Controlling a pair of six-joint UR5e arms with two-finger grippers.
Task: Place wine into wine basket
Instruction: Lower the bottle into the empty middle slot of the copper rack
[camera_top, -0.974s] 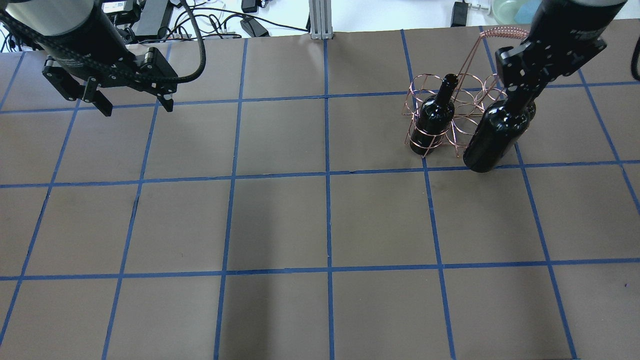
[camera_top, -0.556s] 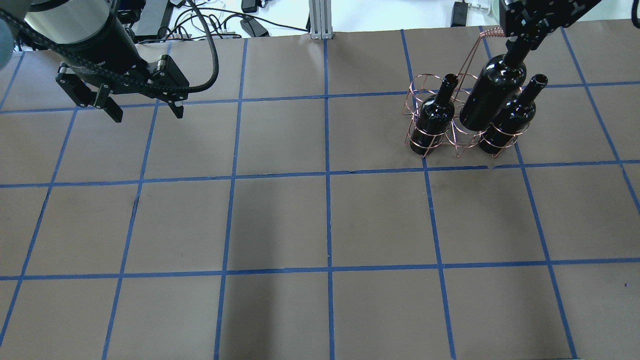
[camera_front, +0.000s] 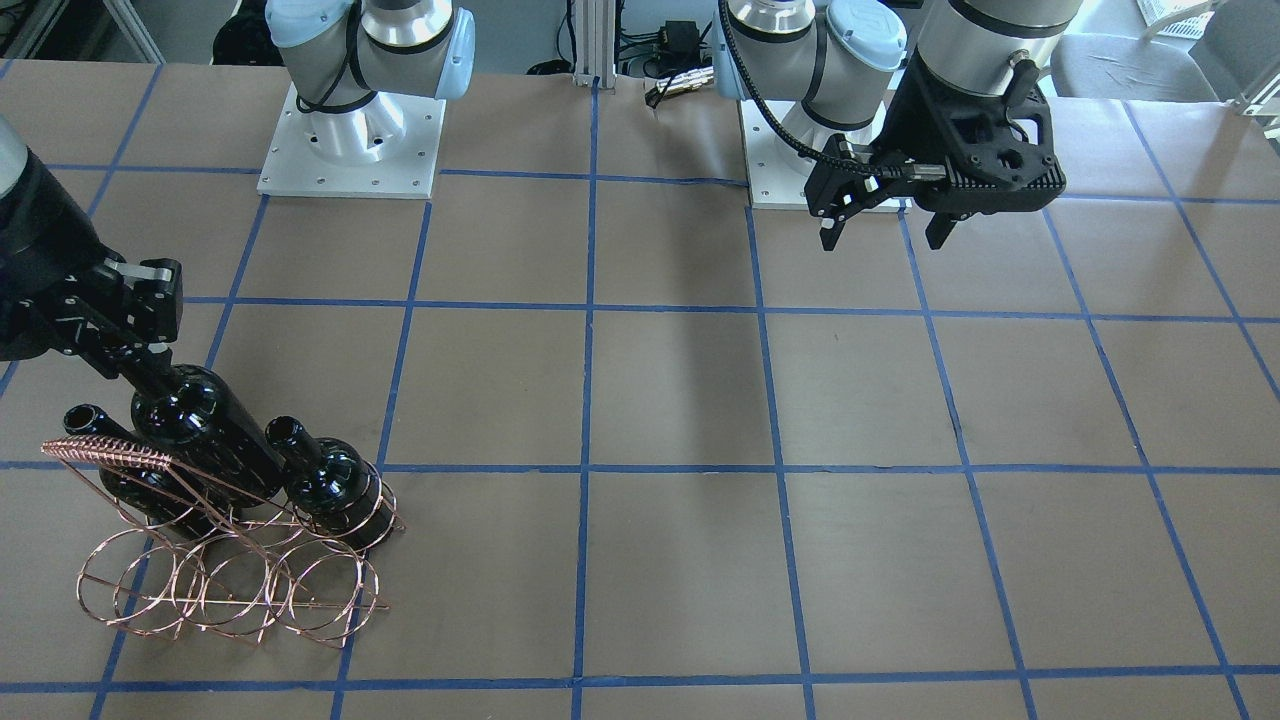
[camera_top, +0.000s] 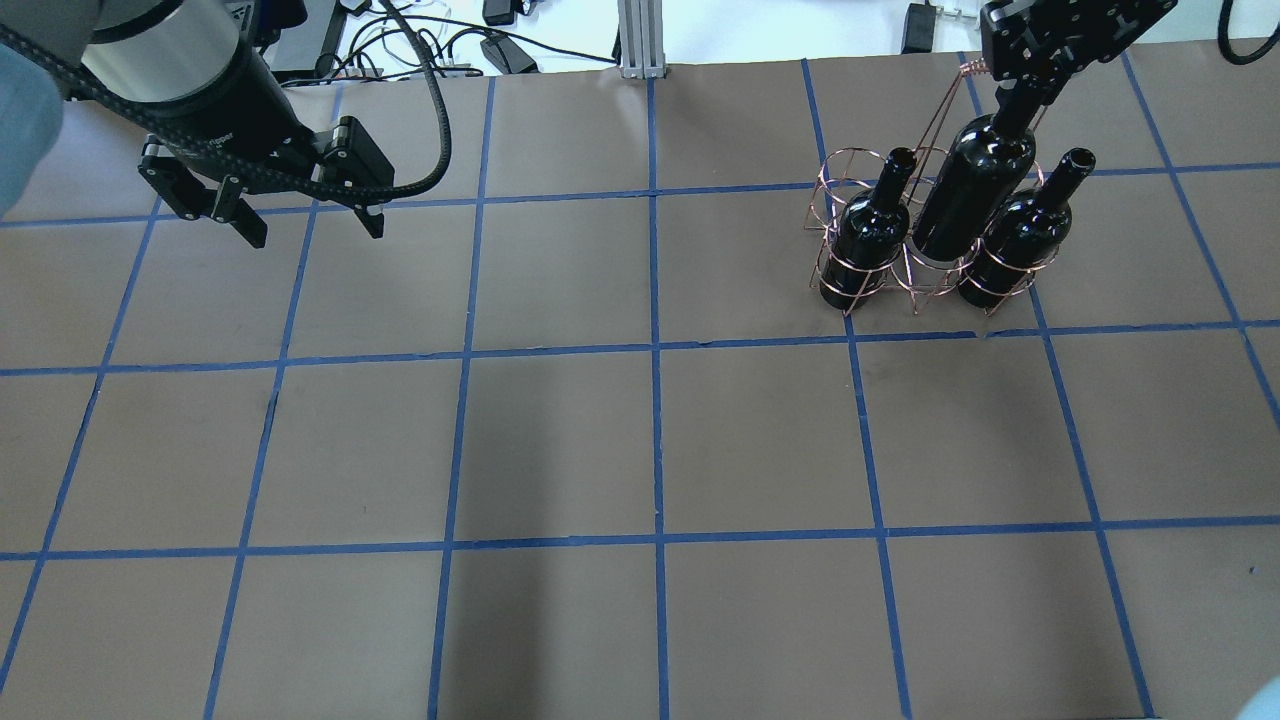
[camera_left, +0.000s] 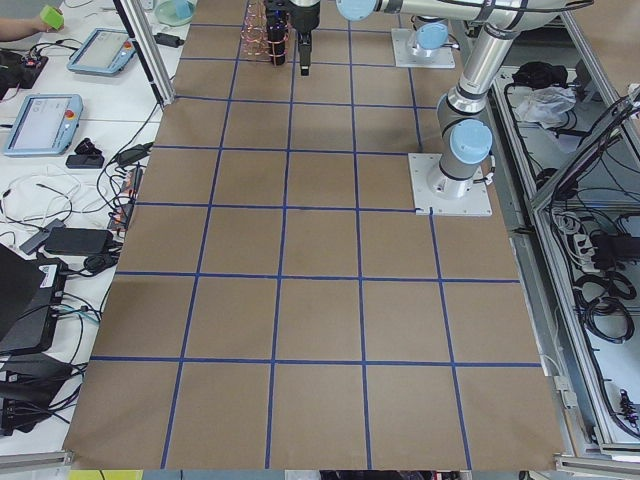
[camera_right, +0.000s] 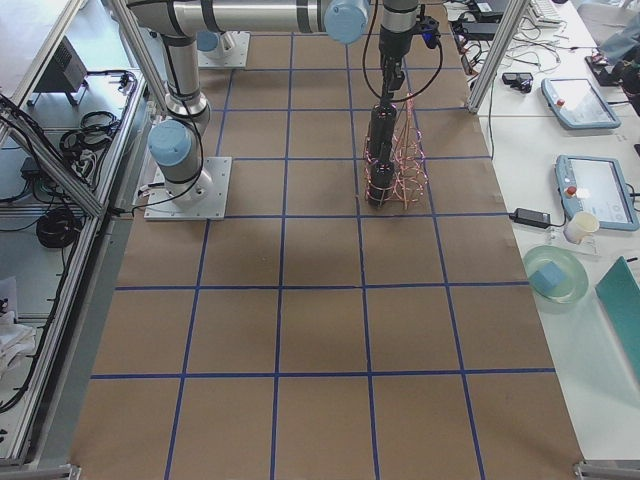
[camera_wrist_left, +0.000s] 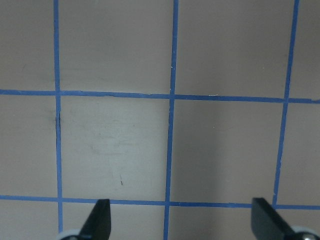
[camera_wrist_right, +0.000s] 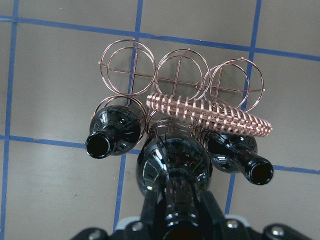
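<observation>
My right gripper (camera_top: 1015, 92) is shut on the neck of a glossy black wine bottle (camera_top: 972, 190) and holds it upright over the middle front loop of the copper wire wine basket (camera_top: 845, 172). The bottle's base is at the loop's top; I cannot tell how deep it sits. Two alike bottles (camera_top: 868, 235) (camera_top: 1015, 245) stand in the loops on either side. In the right wrist view the held bottle (camera_wrist_right: 175, 162) sits between them, under the coiled handle (camera_wrist_right: 210, 112); the back-row loops (camera_wrist_right: 127, 65) are empty. My left gripper (camera_top: 313, 232) is open and empty, far to the left.
Cables and devices (camera_top: 420, 40) lie beyond the table's far edge, beside an aluminium post (camera_top: 640, 40). The arm bases (camera_front: 350, 140) stand at the robot's side of the table. The brown tabletop has a blue tape grid (camera_top: 655, 350).
My right gripper carried the bottle from the basket's front right to over the middle loop, between the two bottles. My left gripper drifted a little right and toward the table's middle.
</observation>
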